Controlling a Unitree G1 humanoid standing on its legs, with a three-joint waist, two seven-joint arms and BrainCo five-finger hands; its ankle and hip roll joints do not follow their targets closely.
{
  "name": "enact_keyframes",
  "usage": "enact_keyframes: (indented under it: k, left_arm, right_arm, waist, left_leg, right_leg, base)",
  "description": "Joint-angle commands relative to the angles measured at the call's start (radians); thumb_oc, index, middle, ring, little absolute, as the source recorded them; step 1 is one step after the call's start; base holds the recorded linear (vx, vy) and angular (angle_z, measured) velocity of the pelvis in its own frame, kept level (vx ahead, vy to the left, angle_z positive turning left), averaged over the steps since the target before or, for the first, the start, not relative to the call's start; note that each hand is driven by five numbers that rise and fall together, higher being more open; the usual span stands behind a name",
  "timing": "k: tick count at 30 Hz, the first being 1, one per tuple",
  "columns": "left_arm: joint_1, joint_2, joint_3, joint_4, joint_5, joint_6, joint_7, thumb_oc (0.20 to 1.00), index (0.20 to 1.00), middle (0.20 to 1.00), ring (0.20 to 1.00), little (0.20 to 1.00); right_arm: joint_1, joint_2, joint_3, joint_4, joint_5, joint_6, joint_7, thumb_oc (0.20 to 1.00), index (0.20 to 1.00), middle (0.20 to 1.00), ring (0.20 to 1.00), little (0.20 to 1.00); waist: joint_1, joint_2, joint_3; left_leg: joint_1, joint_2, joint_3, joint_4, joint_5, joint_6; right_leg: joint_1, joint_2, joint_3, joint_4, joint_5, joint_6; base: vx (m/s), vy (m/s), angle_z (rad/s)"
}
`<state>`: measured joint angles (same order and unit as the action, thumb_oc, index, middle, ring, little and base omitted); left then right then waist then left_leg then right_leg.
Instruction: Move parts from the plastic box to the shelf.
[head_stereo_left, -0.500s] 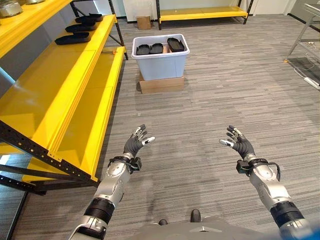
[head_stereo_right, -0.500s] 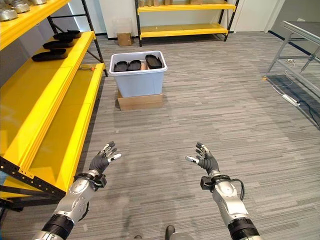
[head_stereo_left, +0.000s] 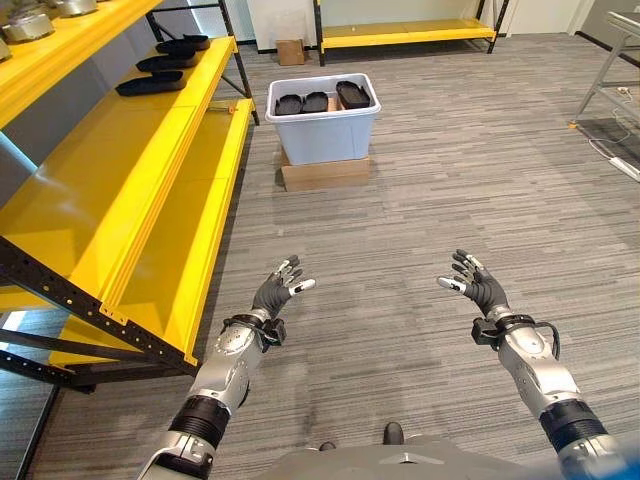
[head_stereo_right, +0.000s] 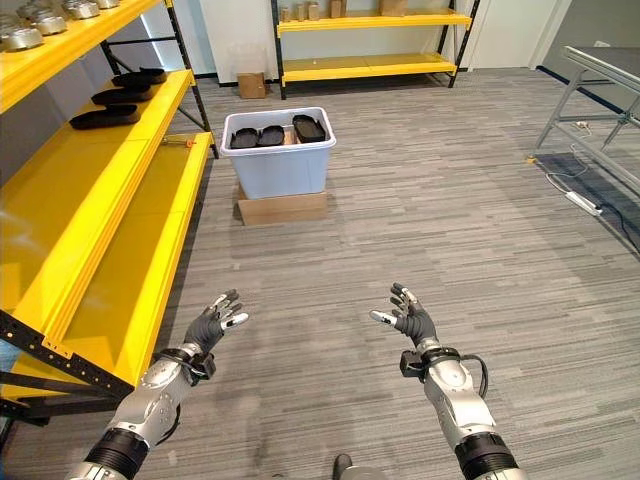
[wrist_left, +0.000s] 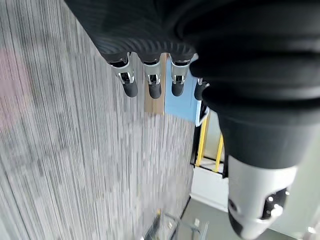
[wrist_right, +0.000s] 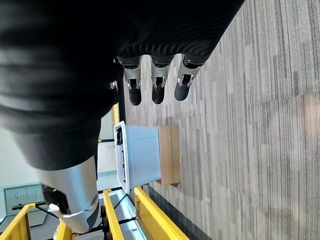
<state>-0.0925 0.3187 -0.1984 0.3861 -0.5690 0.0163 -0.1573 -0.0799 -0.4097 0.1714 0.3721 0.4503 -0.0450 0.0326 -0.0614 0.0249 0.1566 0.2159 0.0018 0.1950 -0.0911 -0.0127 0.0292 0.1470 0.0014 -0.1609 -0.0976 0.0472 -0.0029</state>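
Observation:
A pale plastic box (head_stereo_left: 322, 134) stands on a flat cardboard carton (head_stereo_left: 326, 172) on the floor well ahead of me, with three black parts (head_stereo_left: 315, 101) lying in it. Three more black parts (head_stereo_left: 152, 84) rest on the middle level of the yellow shelf (head_stereo_left: 110, 170) along the left. My left hand (head_stereo_left: 274, 293) and right hand (head_stereo_left: 475, 287) hover low over the carpet in front of me, both open and holding nothing, far short of the box. The box (wrist_right: 140, 157) also shows past the right hand's fingers in the right wrist view.
A second yellow shelf (head_stereo_left: 405, 33) runs along the back wall, with a small cardboard box (head_stereo_left: 291, 50) on the floor beside it. A grey metal table frame (head_stereo_left: 610, 75) stands at the right. Metal parts (head_stereo_left: 25, 24) sit on the top level of the left shelf.
The camera has moved a little, shifting the whole scene slightly down. Both hands stay open in about the same pose.

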Motion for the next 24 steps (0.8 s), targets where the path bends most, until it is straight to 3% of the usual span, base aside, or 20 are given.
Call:
enact_keyframes:
  k: [1, 7, 12, 19, 24]
  left_arm:
    - [-0.041, 0.008, -0.027, -0.013, -0.012, -0.013, -0.042, 1.000, 1.000, 1.000, 1.000, 1.000]
    - [-0.042, 0.002, -0.019, 0.006, -0.034, -0.025, -0.038, 1.000, 1.000, 1.000, 1.000, 1.000]
    - [-0.024, 0.011, 0.002, -0.001, -0.041, -0.010, -0.050, 1.000, 1.000, 1.000, 1.000, 1.000]
    - [-0.030, 0.023, -0.003, 0.009, -0.035, 0.000, -0.085, 1.000, 1.000, 1.000, 1.000, 1.000]
    - [-0.061, 0.042, -0.027, 0.007, -0.030, -0.005, -0.082, 1.000, 1.000, 1.000, 1.000, 1.000]
  right_arm:
    - [-0.055, -0.005, 0.005, -0.034, 0.037, -0.041, -0.014, 1.000, 1.000, 1.000, 1.000, 1.000]
    - [-0.048, 0.006, 0.010, -0.064, -0.027, -0.071, -0.054, 1.000, 1.000, 1.000, 1.000, 1.000]
    - [-0.032, -0.015, 0.015, -0.050, -0.049, -0.070, 0.013, 1.000, 1.000, 1.000, 1.000, 1.000]
    - [-0.031, -0.017, 0.007, -0.059, -0.037, -0.065, 0.031, 1.000, 1.000, 1.000, 1.000, 1.000]
    - [-0.055, -0.017, 0.017, -0.046, -0.028, -0.071, 0.030, 1.000, 1.000, 1.000, 1.000, 1.000]
  waist:
    - [0.013, -0.044, -0.036]
    - [0.007, -0.039, -0.031]
    - [0.012, -0.044, -0.024]
    - [0.008, -0.044, -0.001]
    - [0.014, -0.045, 0.040]
  left_leg:
    - [-0.036, 0.043, 0.016, 0.004, -0.007, -0.055]
    - [-0.037, 0.036, 0.020, 0.004, -0.009, -0.048]
    - [-0.036, 0.032, 0.021, 0.010, -0.015, -0.041]
    - [-0.053, 0.028, 0.020, 0.056, -0.028, -0.020]
    - [-0.080, 0.005, 0.022, 0.089, -0.046, 0.019]
  right_leg:
    - [0.018, -0.060, -0.028, 0.010, -0.019, 0.091]
    - [0.015, -0.064, -0.022, 0.010, -0.018, 0.092]
    - [0.019, -0.074, -0.033, 0.026, -0.025, 0.095]
    - [-0.012, -0.086, -0.034, 0.145, -0.073, 0.093]
    - [-0.073, -0.098, -0.037, 0.278, -0.081, 0.106]
  base:
    - [0.02, 0.031, 0.00]
    - [0.05, 0.044, -0.02]
    - [0.08, 0.039, -0.01]
    - [0.05, 0.125, 0.04]
    - [-0.07, 0.215, 0.00]
